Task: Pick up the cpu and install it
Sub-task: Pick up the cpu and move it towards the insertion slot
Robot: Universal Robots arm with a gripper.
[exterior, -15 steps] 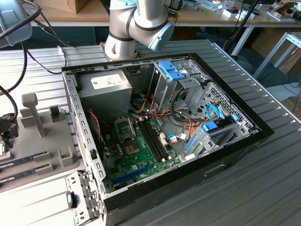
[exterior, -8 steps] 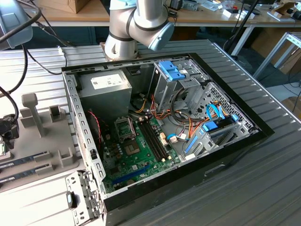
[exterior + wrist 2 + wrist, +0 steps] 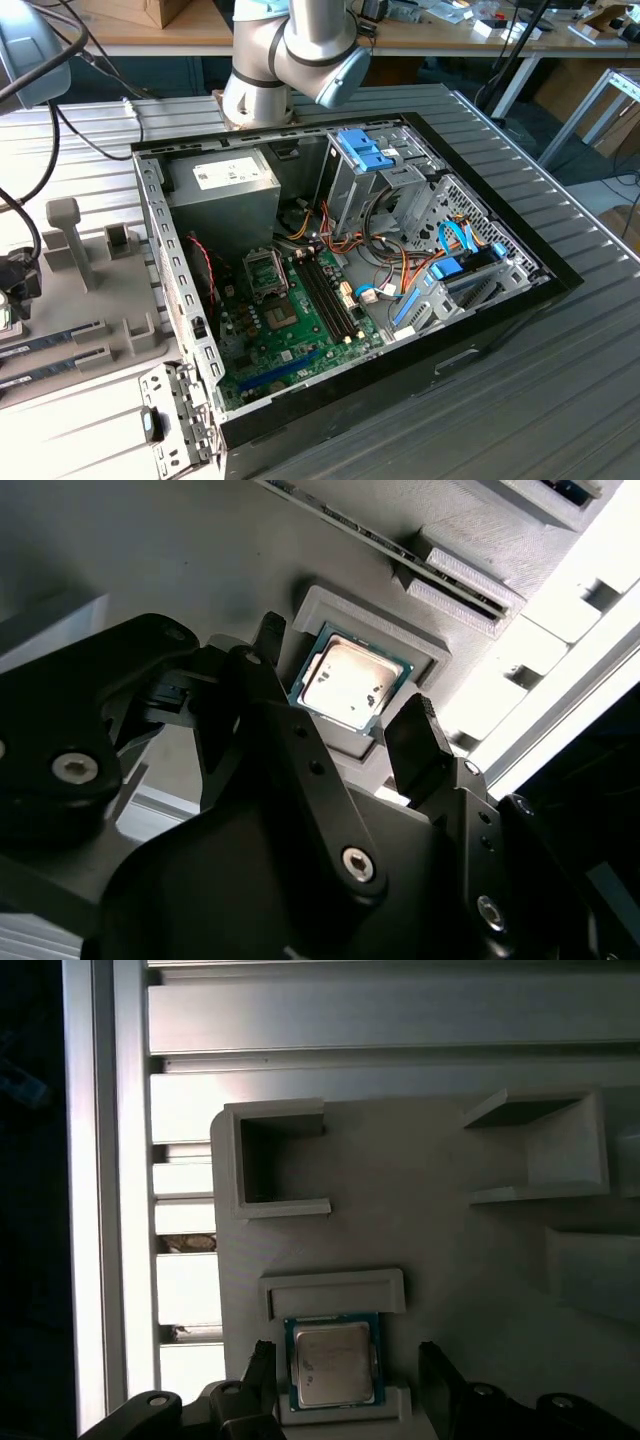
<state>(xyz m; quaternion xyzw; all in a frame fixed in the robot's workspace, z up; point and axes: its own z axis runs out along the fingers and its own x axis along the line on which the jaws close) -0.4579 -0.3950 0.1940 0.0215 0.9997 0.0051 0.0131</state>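
The cpu (image 3: 333, 1360) is a small silver-topped square with a thin green rim, lying flat in a square nest of the grey holder block (image 3: 420, 1190). My gripper (image 3: 348, 1368) is open just above it, one black finger on each side of the chip and not touching it. In the second wrist view the cpu (image 3: 348, 677) lies between the two fingertips (image 3: 420, 730) of the gripper (image 3: 345, 685). In the exterior view the arm's black tool head (image 3: 15, 282) hangs over the holder at the left edge. The socket (image 3: 266, 272) sits on the green motherboard inside the case.
An open black computer case (image 3: 480, 330) takes up the middle of the ribbed metal table, with a grey power-supply box (image 3: 225, 185), blue drive bays (image 3: 365, 150) and loose cables. The grey holder (image 3: 110, 300) carries upright posts and long memory sticks (image 3: 50, 345). The arm's base (image 3: 290, 50) stands behind the case.
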